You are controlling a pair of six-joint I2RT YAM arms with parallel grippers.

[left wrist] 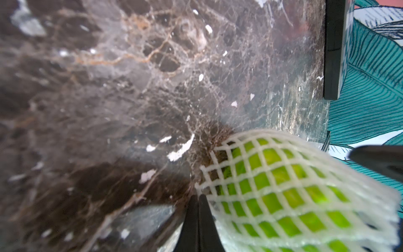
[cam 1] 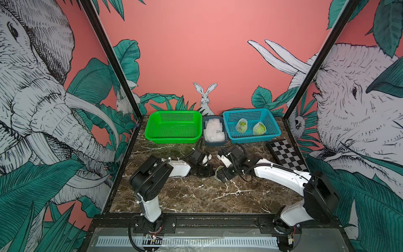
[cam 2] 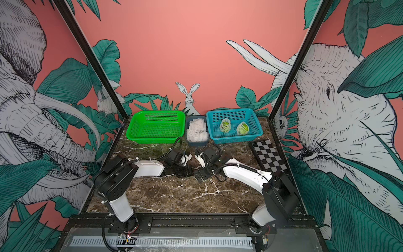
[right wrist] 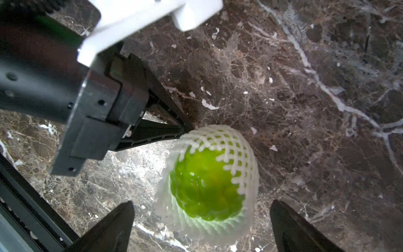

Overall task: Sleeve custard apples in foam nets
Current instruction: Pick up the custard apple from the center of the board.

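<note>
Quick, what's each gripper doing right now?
Left gripper: closed, tips at the rim of the foam net; a pinch cannot be told.
Right gripper: open, poised over the netted custard apple, holding nothing.

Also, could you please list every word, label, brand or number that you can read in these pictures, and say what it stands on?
None: no word, label, brand or number can be read in any view.
The green basket, the blue basket, the grey tub and the checkerboard show no print.

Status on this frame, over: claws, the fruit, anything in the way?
Left claw shut, tips at the rim of the foam net. Right claw open, astride the custard apple. Apple sleeved, on the table. Nothing in the way.
</note>
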